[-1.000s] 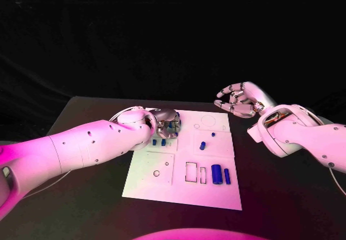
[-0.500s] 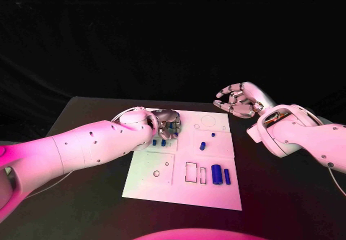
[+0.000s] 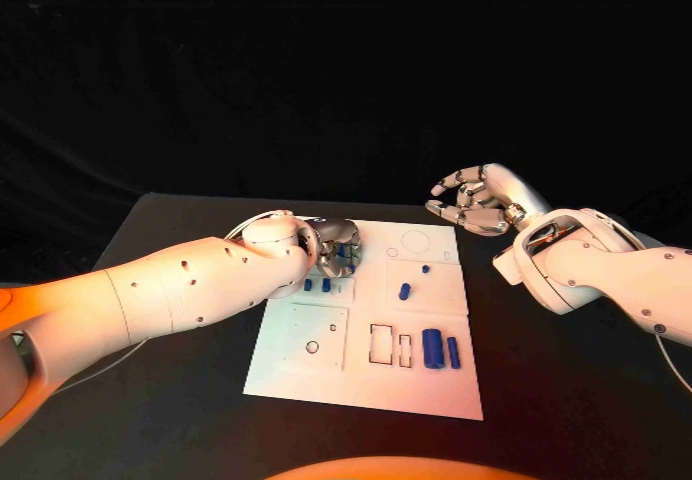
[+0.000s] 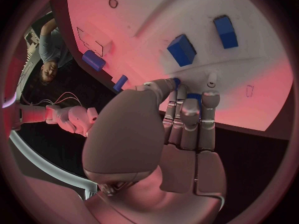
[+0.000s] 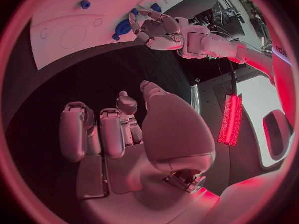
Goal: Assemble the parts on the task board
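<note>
The white task board lies in the middle of the black table. My left hand is low over the board's far left corner, fingertips down on the plate. A small blue part shows between its thumb and fingers, pinched there. Two blue blocks stand just on the near side of that hand. An oblong blue part, a small peg and two blue cylinders lie on the board's right half. My right hand hovers beyond the board's far right corner, fingers curled in, holding nothing.
Outlined rectangular slots and a round hole mark the board's near half; a circle outline sits at its far edge. The table's far edge runs behind the hands. My left forearm stretches over the table left of the board.
</note>
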